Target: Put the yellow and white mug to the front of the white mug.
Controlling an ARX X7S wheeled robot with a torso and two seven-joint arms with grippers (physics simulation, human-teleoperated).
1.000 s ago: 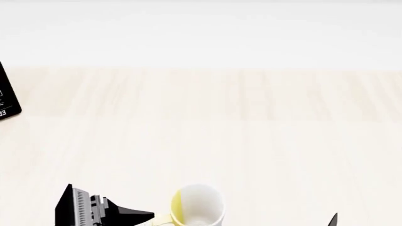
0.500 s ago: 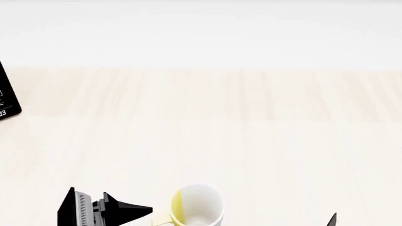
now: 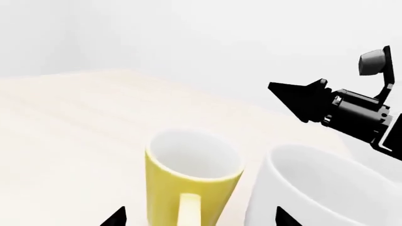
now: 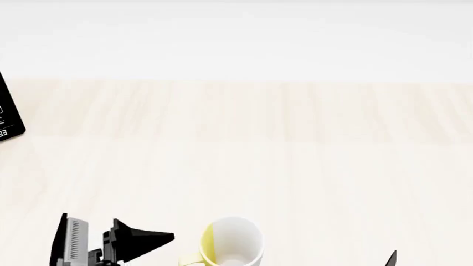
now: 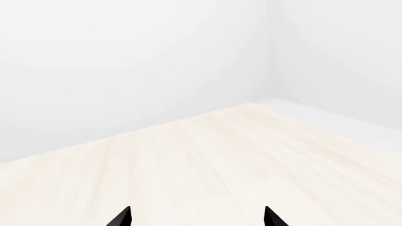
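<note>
The yellow and white mug (image 4: 231,241) stands upright at the near edge of the table; in the left wrist view the yellow and white mug (image 3: 193,176) turns its yellow handle (image 3: 188,211) toward the camera. The white mug (image 3: 311,188) stands close beside it, apart by a narrow gap, and is out of the head view. My left gripper (image 3: 201,219) is open, its fingertips (image 3: 116,218) wide on either side of the yellow and white mug's handle, short of it. In the head view the left gripper (image 4: 144,242) is left of the mug. My right gripper (image 5: 196,219) is open over bare table.
A black device (image 4: 9,113) stands at the table's left edge. The right gripper (image 3: 304,101) hovers beyond the two mugs in the left wrist view, and only its tip (image 4: 392,258) shows in the head view. The pale wood table (image 4: 281,155) runs back to a white wall.
My left gripper has drifted left and slightly up in the head view, a little away from the yellow and white mug. The mug and right gripper have not moved.
</note>
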